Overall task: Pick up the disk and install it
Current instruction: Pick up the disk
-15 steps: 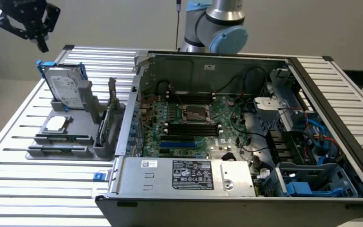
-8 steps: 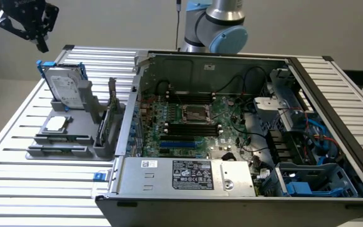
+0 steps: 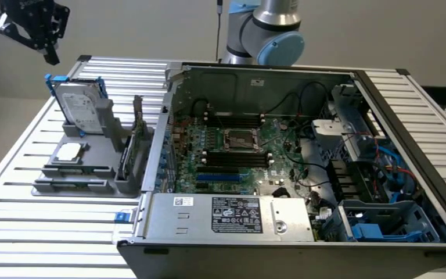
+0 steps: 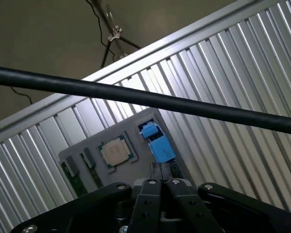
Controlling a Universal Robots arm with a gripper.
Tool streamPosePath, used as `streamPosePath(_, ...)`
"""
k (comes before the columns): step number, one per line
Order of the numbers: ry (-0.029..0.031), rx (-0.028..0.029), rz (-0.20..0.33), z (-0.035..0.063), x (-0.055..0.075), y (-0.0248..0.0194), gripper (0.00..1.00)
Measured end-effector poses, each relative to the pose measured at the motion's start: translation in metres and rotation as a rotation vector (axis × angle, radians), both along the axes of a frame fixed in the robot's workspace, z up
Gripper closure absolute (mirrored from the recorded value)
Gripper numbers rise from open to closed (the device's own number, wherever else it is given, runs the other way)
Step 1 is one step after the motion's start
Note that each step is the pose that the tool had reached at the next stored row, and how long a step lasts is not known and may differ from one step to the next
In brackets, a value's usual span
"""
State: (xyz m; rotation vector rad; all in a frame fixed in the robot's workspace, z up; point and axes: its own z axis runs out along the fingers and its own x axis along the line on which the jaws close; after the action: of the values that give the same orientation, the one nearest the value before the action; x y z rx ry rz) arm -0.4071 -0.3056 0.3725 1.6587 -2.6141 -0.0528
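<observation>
Gripper state: jaws shut, fingertips closed together in wrist view; nothing is held.
Gripper pos.: gripper hangs clear above the far corner of the slatted table, at the exterior view's left; no contact with anything is seen.
Disk loc.: disk is stood on edge in the grey holder on the table, outside the PC case.
Bearing: disk lies at approx. 5 o'clock from gripper in ext. view, below it and well apart.
Long axis: approx. 12–6 o'clock in ext. view; label face is turned to camera, blue frame uppermost.
Neighbour: chip lies flat in holder at approx. 6 o'clock from disk.
Task status (judged): disk not yet gripped.
</observation>
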Motion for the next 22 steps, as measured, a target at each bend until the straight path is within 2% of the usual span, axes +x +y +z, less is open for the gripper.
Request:
streamPosePath(13,-0.0009,0.0031,0.222,-0.0033,-0.0004,0.0001,0.89)
streamPosePath(15,-0.0028,0.0049,0.247,-0.0049,-0.0007,0.0001,0.89)
streamPosePath(19,-0.0085,0.0123,0.29,-0.009,-0.0024,0.0004,0.89)
streamPosePath(22,-0.0092,0.013,0.31,-0.0098,-0.0037,0.0027,0.89)
